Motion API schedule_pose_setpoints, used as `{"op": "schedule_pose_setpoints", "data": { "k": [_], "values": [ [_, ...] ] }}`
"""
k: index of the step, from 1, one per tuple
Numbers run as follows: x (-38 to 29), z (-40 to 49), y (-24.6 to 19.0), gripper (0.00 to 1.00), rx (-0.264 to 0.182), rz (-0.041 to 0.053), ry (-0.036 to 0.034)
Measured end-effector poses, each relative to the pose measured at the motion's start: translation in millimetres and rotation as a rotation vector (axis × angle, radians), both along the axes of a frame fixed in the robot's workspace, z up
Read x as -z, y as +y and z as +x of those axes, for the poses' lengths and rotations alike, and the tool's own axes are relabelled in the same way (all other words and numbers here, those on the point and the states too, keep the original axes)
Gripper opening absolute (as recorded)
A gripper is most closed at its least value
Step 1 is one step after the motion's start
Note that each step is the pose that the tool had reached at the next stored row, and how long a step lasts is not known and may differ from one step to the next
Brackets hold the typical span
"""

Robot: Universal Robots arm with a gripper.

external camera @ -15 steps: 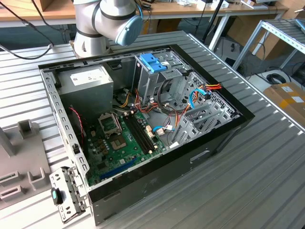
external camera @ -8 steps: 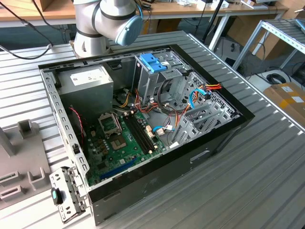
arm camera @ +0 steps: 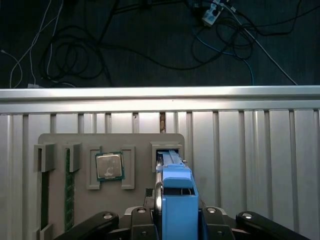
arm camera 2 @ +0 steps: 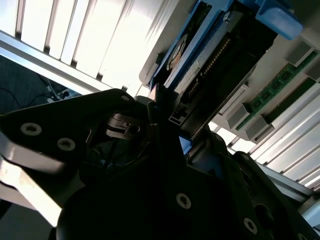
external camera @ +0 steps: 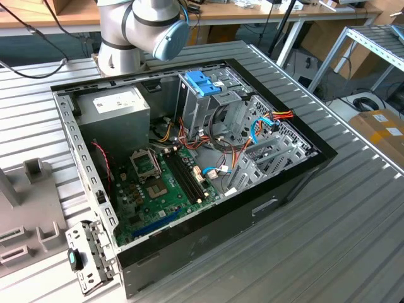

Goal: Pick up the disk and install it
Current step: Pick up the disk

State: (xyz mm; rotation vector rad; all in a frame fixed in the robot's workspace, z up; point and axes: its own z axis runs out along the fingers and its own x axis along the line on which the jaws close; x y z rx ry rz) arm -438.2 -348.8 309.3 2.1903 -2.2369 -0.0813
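Observation:
The disk, dark with bright blue carrier rails, stands on edge in a slot of the grey fixture plate. My gripper straddles it in the first wrist view, a black finger pressed against each blue side. In the second wrist view the disk rises from between the gripper and its dark fingers, and its connector edge shows. The open computer case lies on the table in the exterior view. Inside it stands a metal drive cage with a blue latch on top.
The fixture plate also holds a processor chip and green memory sticks. The slatted table's edge lies just beyond the plate, with cables on the floor past it. The arm stands behind the case. A grey power supply fills one case corner.

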Motion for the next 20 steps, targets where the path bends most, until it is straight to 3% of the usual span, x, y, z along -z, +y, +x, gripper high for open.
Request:
{"op": "schedule_pose_setpoints", "data": {
  "k": [20],
  "values": [
    [-10.4, 0.0, 0.0, 0.37, 0.000, 0.0000, -0.0001]
  ]
}}
